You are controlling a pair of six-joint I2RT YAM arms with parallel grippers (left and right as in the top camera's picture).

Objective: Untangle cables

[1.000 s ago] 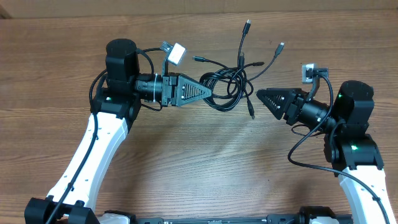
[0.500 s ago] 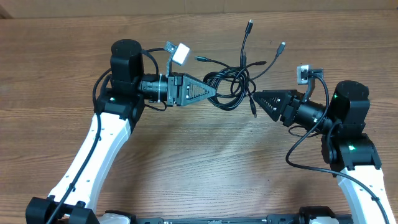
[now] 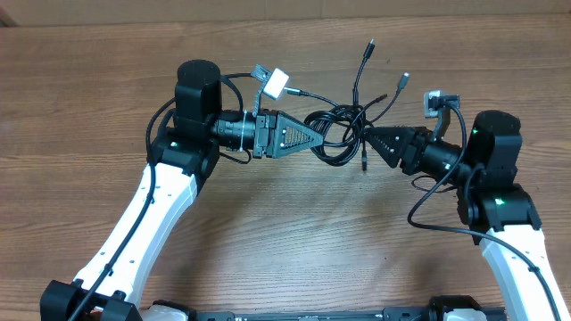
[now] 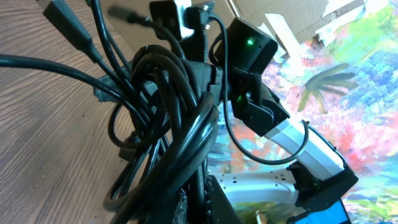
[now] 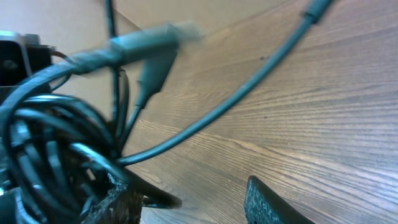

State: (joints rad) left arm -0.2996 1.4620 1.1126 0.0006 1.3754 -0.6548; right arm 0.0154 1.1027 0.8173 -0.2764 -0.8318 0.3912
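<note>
While the cables (image 3: 343,134) were bunched in a knot toward the far side of the table (image 3: 294,245), one side of the bunch was pinched tight by the left gripper (image 3: 318,140). The right gripper (image 3: 373,137) was seen just beside the other side, with its fingers (image 5: 267,200) apart and nothing held in them. If the wrong loop were grabbed and pulled, the knot could be made tighter. A thin cord could also be missed.

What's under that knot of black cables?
Bare wooden table shows through the loops of the cables. The tips of the left gripper are buried in the tangle, so how they clamp it is hidden.
</note>
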